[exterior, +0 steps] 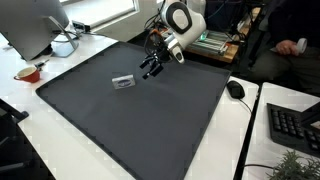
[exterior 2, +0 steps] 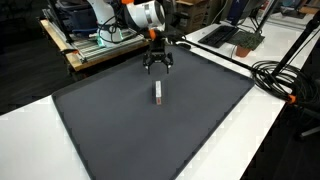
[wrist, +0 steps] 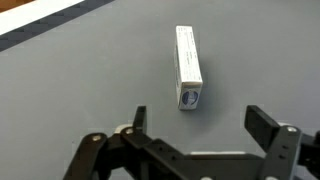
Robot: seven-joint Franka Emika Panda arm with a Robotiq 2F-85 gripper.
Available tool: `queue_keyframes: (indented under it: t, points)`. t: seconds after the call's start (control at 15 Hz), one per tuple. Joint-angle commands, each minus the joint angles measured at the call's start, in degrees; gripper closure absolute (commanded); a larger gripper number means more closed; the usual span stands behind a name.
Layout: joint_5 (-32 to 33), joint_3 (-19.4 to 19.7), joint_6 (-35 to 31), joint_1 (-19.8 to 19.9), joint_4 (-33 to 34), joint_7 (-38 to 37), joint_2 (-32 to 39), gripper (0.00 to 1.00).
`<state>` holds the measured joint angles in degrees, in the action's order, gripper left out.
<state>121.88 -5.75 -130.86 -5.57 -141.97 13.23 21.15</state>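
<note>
1. I see the small white box [wrist: 188, 68] lying on its long narrow side on the dark mat [exterior 2: 120, 135], well inside its edges.
2. My gripper [wrist: 200, 118] hovers near it with its fingers spread apart and empty. In the wrist view the box lies just beyond the fingertips, touching neither.
3. Off the mat, a mouse [exterior: 236, 90] and a keyboard [exterior: 295, 125] sit on the white table [exterior: 252, 125].

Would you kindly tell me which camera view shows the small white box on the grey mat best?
The wrist view: the small white box lies on its long narrow side on the grey mat just beyond the open gripper, large and sharp. In both exterior views it is only a small pale shape near the gripper.
</note>
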Motion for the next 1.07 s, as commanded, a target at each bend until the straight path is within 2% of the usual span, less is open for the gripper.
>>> queue_keyframes:
  t: [0.0, 0.2, 0.4, 0.6, 1.0]
  points:
    - [4.23, 0.51, -0.29, 1.52, 3.5, -1.5, 3.94, 0.0]
    - [3.91, 0.89, -0.27, 1.97, 6.0, -0.11, 6.45, 0.01]
    - [3.62, 1.09, 0.42, 1.98, 7.89, 0.11, 8.46, 0.07]
    - [4.25, 1.23, 0.55, 1.88, 8.96, -0.2, 9.76, 0.23]
    - [4.77, 1.81, 1.55, 1.88, 9.92, 0.73, 11.08, 0.25]
